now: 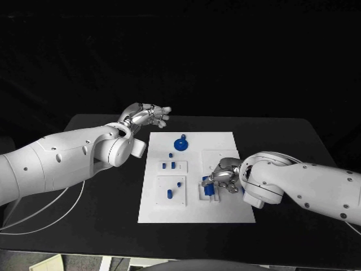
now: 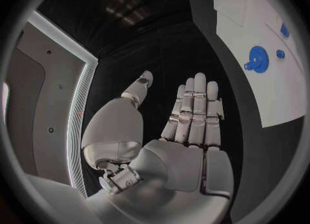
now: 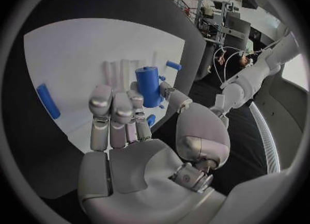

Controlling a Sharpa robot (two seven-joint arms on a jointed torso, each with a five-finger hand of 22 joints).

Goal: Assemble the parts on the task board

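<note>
The task board (image 1: 195,148) is lying flat in the middle of the black table (image 1: 294,135), its long axis running from near to far. The work is looking partly done, as a judgement: a blue gear-like disc (image 1: 181,144) is sitting at the far end of the board, two small blue pegs (image 1: 168,166) are standing in a raised white block at mid-left, and two more blue pieces (image 1: 175,190) are lying in the block nearer the robot. Several of these are appearing unseated, so most of the assembly is probably remaining.

The right hand (image 1: 222,179) is working over the near right part of the board, its fingers curling around a blue cylinder (image 3: 148,85). In the right wrist view that cylinder is on its side, its long axis roughly level with the board, beside pale white posts; thumb and fingers are closing on it, so the hand is grasping it. A longer blue bar (image 3: 48,100) is lying flat on the board off to one side, well apart.

The left hand (image 1: 145,115) is hovering off the far left corner of the board, fingers stretched out and apart, holding nothing
</note>
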